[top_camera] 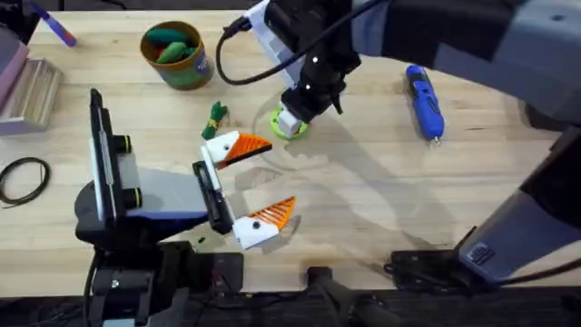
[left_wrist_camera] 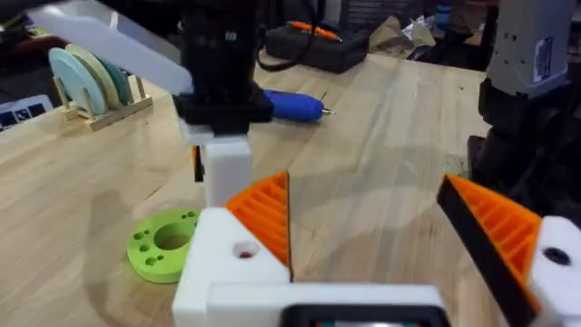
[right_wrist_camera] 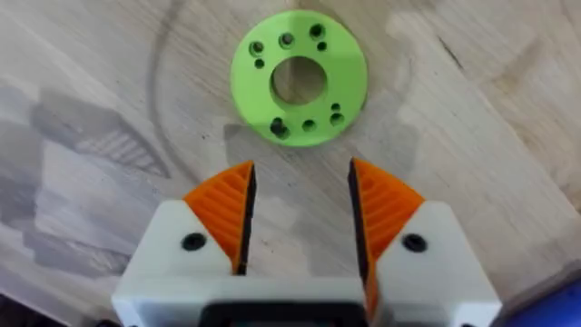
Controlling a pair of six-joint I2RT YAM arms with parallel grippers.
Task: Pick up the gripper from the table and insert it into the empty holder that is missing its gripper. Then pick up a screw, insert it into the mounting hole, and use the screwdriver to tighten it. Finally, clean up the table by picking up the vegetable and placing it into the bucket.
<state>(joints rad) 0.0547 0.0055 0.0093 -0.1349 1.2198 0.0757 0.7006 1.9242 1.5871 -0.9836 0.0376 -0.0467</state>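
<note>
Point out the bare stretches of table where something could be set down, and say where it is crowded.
Bare wood lies between the lime-green ring disc and the blue screwdriver, and in the wide patch nearer the bases, right of the left claw. It is crowded around the vegetable, the ring disc and the right claw above it, and toward the bucket.
</note>
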